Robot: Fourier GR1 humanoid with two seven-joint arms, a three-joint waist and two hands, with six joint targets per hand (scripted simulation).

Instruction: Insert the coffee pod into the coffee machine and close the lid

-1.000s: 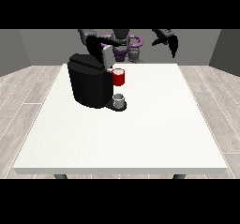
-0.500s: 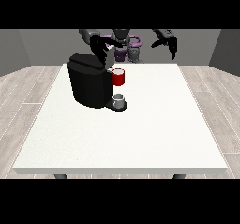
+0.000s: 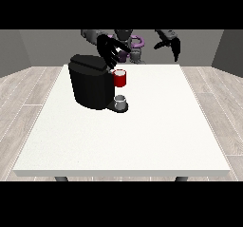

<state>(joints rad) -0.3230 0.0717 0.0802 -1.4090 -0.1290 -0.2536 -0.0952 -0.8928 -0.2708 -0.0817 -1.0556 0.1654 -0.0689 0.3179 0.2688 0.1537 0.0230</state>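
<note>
A black coffee machine (image 3: 90,86) stands on the white table (image 3: 156,121) at the left of middle. Its lid (image 3: 89,61) is still raised above the red holder, mostly hidden behind a hand. A red pod holder (image 3: 120,78) projects from its front, with something pale showing at its top. Under it a small grey cup (image 3: 120,102) sits on the machine's base. The hand at the view's left (image 3: 110,50) is at the raised lid, above the red holder, fingers spread and holding nothing. The hand at the view's right (image 3: 172,43) hangs in the air past the table's far edge, fingers relaxed and holding nothing.
The robot's torso (image 3: 129,45) stands behind the table's far edge. The table stretches wide to the right of the machine and towards the near edge. Wooden floor surrounds the table.
The hand at the view's left has come down and to the right, from behind the machine to the raised lid. The other hand has barely moved.
</note>
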